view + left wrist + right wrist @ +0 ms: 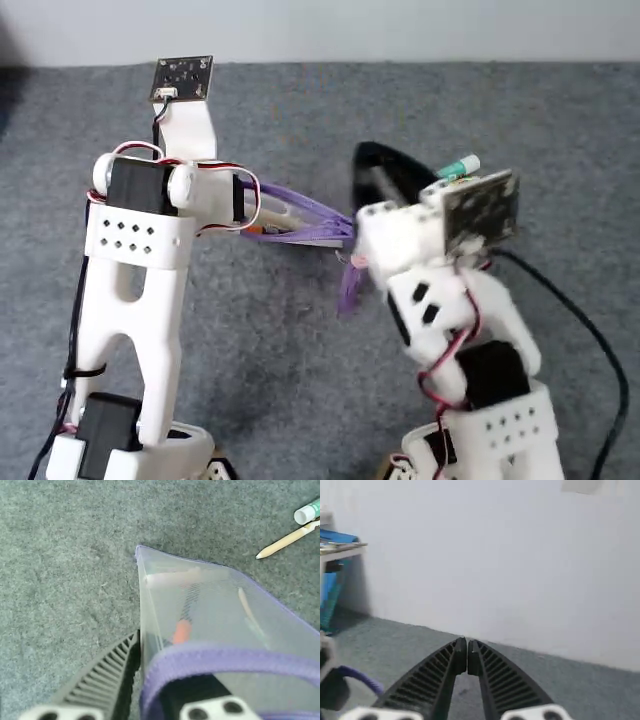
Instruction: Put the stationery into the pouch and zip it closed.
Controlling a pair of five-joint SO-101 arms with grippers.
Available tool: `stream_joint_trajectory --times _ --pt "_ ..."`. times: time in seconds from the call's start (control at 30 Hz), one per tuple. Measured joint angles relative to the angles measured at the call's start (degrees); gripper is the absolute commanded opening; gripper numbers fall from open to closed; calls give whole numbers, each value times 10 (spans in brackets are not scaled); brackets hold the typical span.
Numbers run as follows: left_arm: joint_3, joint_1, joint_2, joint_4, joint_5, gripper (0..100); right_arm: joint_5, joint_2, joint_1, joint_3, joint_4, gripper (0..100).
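My left gripper (145,647) is shut on the rim of a clear pouch (210,615) with purple trim, one finger outside and one inside. Through the pouch wall I see an orange-tipped pen (182,630) and a pale stick (172,577). A wooden pencil (285,542) and a green-and-white tube (310,511) lie on the carpet beyond the pouch. In the high view the pouch (300,225) hangs between the two arms. My right gripper (466,650) is shut with nothing visible between its fingers, raised and pointing at the wall; its dark fingers (372,165) rise beside the pouch's end.
Grey carpet (300,380) covers the floor. A purple strap (348,285) dangles from the pouch near the right arm. The green-and-white tube (462,166) lies behind the right arm's camera board. A black cable (590,340) runs along the right side.
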Motion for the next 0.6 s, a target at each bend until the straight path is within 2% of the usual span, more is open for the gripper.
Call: stream_joint_trajectory --times 0.13,0.23,0.6 --pt "0 0 0 0 0 12 -30 63 74 -2 23 8" --pt "0 0 0 0 0 12 -71 135 101 -43 82 8" --pt "0 0 0 0 0 12 -171 520 178 -375 293 9"
